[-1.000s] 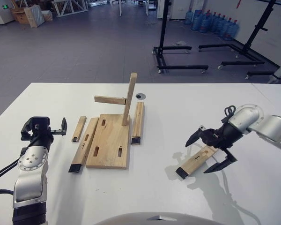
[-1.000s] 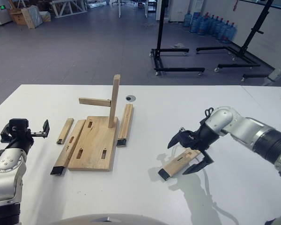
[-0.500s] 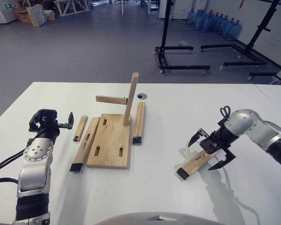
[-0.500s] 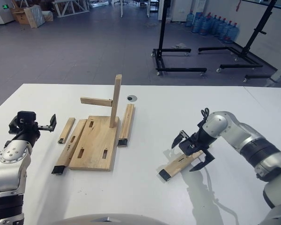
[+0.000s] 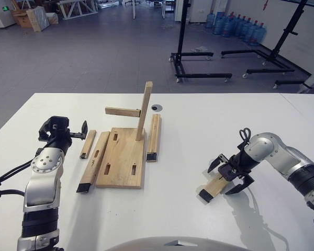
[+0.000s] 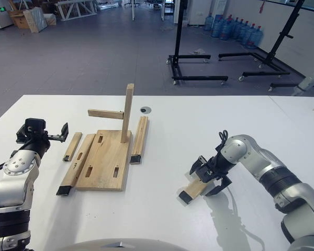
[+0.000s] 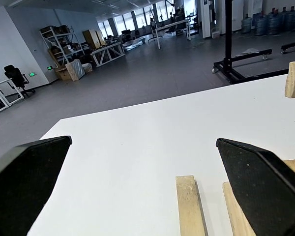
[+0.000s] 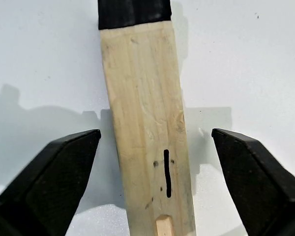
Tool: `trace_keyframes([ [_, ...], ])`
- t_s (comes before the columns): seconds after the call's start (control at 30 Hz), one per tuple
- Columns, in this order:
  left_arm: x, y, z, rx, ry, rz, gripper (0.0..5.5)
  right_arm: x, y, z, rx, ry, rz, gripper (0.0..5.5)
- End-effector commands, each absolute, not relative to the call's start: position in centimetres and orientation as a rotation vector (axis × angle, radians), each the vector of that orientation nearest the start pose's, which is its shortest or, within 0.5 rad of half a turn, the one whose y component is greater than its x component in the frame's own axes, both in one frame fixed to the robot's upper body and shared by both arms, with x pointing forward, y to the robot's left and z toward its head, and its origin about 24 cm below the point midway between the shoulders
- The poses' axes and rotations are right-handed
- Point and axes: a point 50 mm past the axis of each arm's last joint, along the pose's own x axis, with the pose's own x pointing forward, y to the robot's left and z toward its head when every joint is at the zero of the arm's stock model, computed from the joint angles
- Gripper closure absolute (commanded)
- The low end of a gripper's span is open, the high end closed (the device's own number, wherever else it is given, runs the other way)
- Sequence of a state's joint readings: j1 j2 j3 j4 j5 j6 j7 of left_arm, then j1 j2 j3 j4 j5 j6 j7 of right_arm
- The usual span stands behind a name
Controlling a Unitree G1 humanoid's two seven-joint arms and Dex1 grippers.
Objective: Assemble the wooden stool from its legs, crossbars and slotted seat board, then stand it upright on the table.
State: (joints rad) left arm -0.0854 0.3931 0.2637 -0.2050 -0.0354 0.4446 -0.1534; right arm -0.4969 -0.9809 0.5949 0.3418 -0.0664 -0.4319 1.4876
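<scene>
Right gripper [image 5: 223,177] sits low over the table [image 5: 199,120] on the robot's right, fingers [image 8: 49,182] spread wide on either side of a loose leg [image 8: 145,132]. The wrist view shows white table between each finger and the wood, so it isn't gripping anything. Can't really tell if the fingertips touch the tabletop. That leg lies flat, black-capped end toward the robot.

Left gripper [image 5: 68,134] is wide open too and holds nothing. It hangs over the left side of the table, just beside a short crossbar [image 5: 88,144].

Next to that crossbar lies a longer leg [image 5: 94,162] with a black tip, right up against the left edge of the seat board [image 5: 123,157]. The board lies flat, slots facing up. One leg [image 5: 144,110] stands upright at its far right corner, with a crossbar [image 5: 123,111] sticking out of it sideways to the left. Another black-tipped leg [image 5: 154,137] lies along the board's right edge.
</scene>
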Motion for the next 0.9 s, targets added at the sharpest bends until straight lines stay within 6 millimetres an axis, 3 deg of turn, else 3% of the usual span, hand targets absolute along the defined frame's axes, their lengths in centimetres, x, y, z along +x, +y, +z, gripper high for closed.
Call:
trace_keyframes([
  [0.03,26.5,26.4,10.9,0.311,0.121,0.116,0.10,25.1,-24.2,6.6,-1.224,0.759,1.815,2.01],
  [0.33,27.1,25.8,11.2,0.316,0.108,0.083,0.10,25.3,-23.5,5.7,-1.286,0.780,1.838,3.47],
  [0.5,27.2,25.6,11.2,0.316,0.109,0.072,0.10,24.6,-23.2,5.3,-1.325,0.729,1.880,3.48],
  [0.67,27.3,25.6,11.4,0.300,0.107,0.043,0.10,25.3,-22.2,6.7,-1.413,0.505,1.867,3.48],
  [0.9,27.7,24.4,11.2,0.267,0.112,-0.047,0.10,27.2,-21.9,8.8,-1.244,0.448,1.728,3.48],
])
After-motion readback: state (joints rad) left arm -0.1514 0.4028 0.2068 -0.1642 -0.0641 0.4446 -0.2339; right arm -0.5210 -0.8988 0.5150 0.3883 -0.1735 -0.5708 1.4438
